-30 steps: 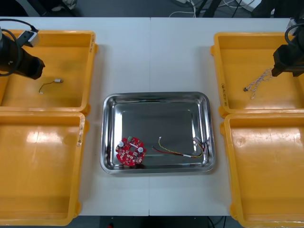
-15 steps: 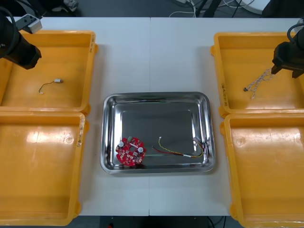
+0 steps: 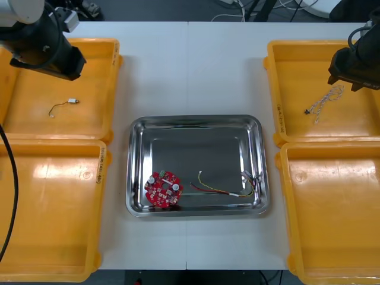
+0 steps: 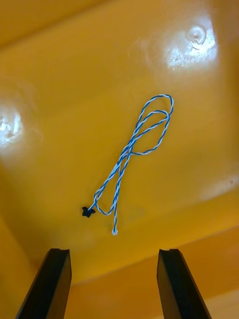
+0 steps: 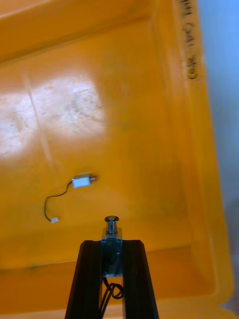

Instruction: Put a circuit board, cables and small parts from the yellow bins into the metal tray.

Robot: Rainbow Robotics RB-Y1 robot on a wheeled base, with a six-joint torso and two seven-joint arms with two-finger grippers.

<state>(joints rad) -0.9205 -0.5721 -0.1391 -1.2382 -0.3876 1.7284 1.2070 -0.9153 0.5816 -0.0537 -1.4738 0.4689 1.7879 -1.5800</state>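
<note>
The left gripper (image 5: 112, 244) is seen over the far left yellow plastic bin (image 3: 89, 122). Its black fingers are closed onto a small silvery metal part with a spring-like tip (image 5: 111, 225), which is gripped between them and juts past the fingertips, a thin black lead looped below it. A second small metal part on a short black wire (image 5: 82, 182) is seen lying on the bin floor, ahead of the fingers and apart from them. The right gripper (image 4: 113, 256) is held above the far right yellow plastic bin (image 3: 297, 83), fingers spread wide with nothing between them. The twisted blue and white cable (image 4: 134, 157) is laid in a loop on the bin floor just ahead of the gap, untouched. In the shiny metal tray (image 3: 196, 122) between the bins, a round red circuit board (image 3: 162, 190) and a red and yellow cable (image 3: 222, 190) are found along its near edge, apart from each other.
</note>
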